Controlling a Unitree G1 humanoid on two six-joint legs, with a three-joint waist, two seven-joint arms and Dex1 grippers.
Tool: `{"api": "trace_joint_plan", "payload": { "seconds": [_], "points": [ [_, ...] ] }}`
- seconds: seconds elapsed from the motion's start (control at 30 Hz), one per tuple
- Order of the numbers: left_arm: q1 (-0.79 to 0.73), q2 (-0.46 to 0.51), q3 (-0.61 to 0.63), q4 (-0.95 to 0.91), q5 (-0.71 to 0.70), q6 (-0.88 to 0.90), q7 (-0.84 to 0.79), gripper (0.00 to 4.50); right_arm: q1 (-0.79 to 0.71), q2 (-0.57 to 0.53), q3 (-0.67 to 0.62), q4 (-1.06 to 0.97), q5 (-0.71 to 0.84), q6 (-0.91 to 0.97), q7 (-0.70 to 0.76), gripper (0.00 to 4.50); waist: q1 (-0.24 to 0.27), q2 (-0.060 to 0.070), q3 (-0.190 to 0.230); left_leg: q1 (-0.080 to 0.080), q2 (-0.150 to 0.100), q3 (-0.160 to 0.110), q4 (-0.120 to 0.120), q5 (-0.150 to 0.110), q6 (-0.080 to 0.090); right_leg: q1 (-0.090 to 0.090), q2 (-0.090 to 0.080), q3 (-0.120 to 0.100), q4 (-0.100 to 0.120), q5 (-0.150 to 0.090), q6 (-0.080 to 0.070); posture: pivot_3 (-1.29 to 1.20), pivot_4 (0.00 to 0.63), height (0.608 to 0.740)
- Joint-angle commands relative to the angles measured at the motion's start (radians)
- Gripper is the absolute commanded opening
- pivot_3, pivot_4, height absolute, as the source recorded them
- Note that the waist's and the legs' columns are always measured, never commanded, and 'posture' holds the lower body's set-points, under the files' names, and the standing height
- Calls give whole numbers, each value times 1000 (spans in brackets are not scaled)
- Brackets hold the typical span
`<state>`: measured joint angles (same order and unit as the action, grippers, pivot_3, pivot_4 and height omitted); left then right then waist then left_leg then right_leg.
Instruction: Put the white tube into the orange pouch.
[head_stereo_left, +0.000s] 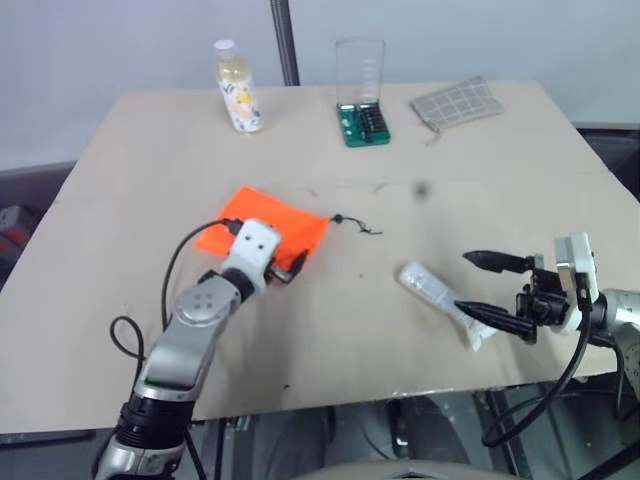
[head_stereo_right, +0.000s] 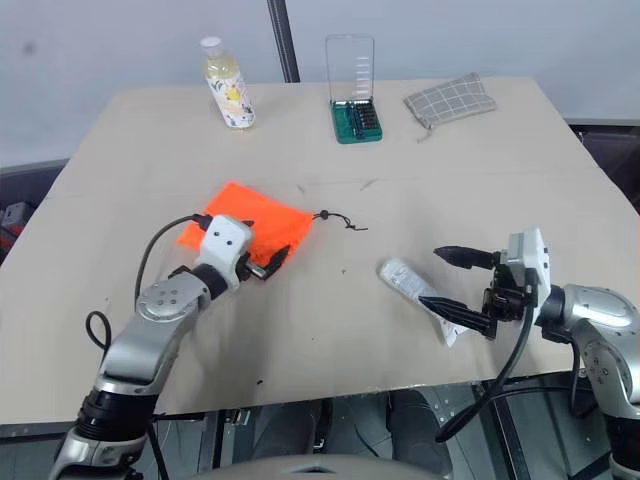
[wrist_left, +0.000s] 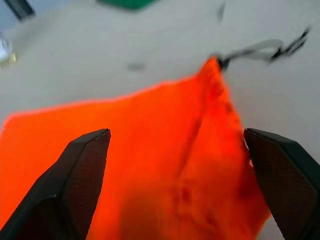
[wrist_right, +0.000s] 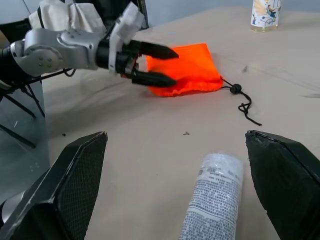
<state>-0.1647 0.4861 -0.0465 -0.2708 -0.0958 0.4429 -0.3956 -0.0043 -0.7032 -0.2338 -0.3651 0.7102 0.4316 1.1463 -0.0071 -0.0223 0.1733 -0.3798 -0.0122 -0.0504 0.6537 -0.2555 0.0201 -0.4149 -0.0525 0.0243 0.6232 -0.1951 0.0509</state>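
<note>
We held our left hand (head_stereo_right: 268, 262) open over the orange pouch (head_stereo_right: 238, 222), likely to pin or open it. The white tube (head_stereo_right: 418, 297) lay on the worktop (head_stereo_right: 480, 180) to the pouch's right, well apart, and our right hand (head_stereo_right: 448, 280) stood open around its near end, not yet gripping.

Table (head_stereo_left: 150, 180): large, light tan top, matte, a few faint scuffs and small dark specks near the middle. Its near edge shows a thin pale lip.

Wall (head_stereo_left: 120, 40): plain, pale grey-white, running behind the far edge of the table. A dark metal pole (head_stereo_left: 284, 40) rises upright against it, just behind the table's far edge.

Floor (head_stereo_left: 30, 200): dark grey, seen past the table's left side, and again past its right side.

Below the near edge: dark frame parts and cables, too shadowed to tell apart.

Light: even, soft, with weak shadows on the tabletop.
</note>
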Motion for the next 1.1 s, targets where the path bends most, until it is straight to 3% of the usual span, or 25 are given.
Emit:
{"api": "trace_joint_plan", "payload": {
  "seconds": [0.03, 0.17, 0.3, 0.33, 0.43, 0.53, 0.57, 0.9, 1.1],
  "points": [
    [-42, -14, 4, 4, 20, -29, 12, 4411, 5, -9, -25, -25, 12, -18, -6, 4464, 3, 0, 0, 0, 0, 0, 0, 0, 0, 0, 0, 0, 0, 0, 0, 0, 150, 740],
    [-47, -16, 4, 19, 38, -49, 10, 4411, 11, 1, -19, -25, 7, -31, -14, 4464, 2, 0, 0, 0, 0, -1, 0, 0, 0, 0, 0, -1, 0, 0, 0, 0, 150, 740],
    [-46, -17, 14, 22, 43, -51, 7, 3578, 17, 6, -16, -24, 9, -41, -19, 4500, 2, 0, 0, 0, 0, 0, 0, 0, 0, 0, 0, -1, 0, 0, 0, 0, 150, 740],
    [-46, -16, 14, 22, 43, -50, 4, 2896, 18, 6, -16, -23, 10, -43, -20, 4500, 3, 0, 0, 0, 0, 0, 0, 0, 0, 0, 0, -1, 0, 0, 0, 0, 150, 740],
    [-32, -10, 17, 29, 40, -45, -3, 1720, 19, 9, -8, -16, 4, -53, -18, 4500, 3, 0, 0, 0, 0, -1, 0, 0, 0, 0, 0, -1, 0, 0, 0, 0, 150, 740],
    [-27, -6, 24, 31, 39, -48, -8, 220, 11, 13, 0, -7, -3, -62, -19, 4500, 2, 0, 0, 0, 0, -1, 0, 0, 0, 0, 0, -1, 0, 0, 0, 0, 150, 740],
    [-26, -5, 27, 32, 37, -49, -10, 78, 7, 15, 5, -1, -11, -67, -25, 4500, 2, 0, 0, 0, 0, -1, 0, 0, 0, 0, 0, -1, 0, 0, 0, 0, 150, 740],
    [-42, -17, 131, -19, -97, -13, -67, 78, -12, -17, 147, 96, -306, -122, -155, 4500, 2, 0, 0, 0, 0, 0, 0, 0, 0, 0, -1, -1, 0, 0, -1, 0, 150, 740],
    [-18, -42, 161, -121, -187, 26, -75, 78, 12, -52, 217, 112, -389, -31, -202, 4500, 2, 0, 0, 0, 0, -1, 1, 0, 0, 0, -1, -1, 0, 0, -1, 0, 150, 740]
  ]
}}
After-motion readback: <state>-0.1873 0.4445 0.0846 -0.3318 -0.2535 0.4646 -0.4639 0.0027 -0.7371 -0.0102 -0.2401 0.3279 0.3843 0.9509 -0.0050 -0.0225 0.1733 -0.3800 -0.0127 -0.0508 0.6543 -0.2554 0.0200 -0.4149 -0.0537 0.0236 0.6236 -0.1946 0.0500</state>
